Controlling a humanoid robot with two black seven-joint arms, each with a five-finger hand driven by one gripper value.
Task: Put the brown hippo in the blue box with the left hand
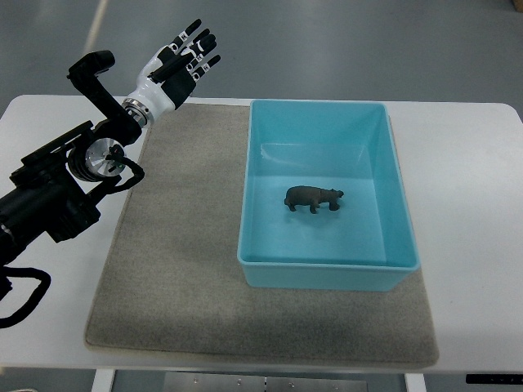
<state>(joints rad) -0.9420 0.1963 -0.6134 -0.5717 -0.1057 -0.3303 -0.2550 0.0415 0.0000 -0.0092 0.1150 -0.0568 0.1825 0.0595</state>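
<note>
Across white surface (466, 163), grey mat (180, 245) lying flat. On mat's right part, I'm seeing blue box (327, 269) sitting open. Left arm reaching in from picture's left; left robot hand (181, 59) hovering past surface's far-left edge, fingers spread, holding nothing. Brown hippo (313, 198) standing on box floor, near middle, well apart from robot hand.

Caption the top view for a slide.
Brown hippo stands inside the blue box; the left hand, open and empty, hovers beyond the table's far-left edge.
</note>
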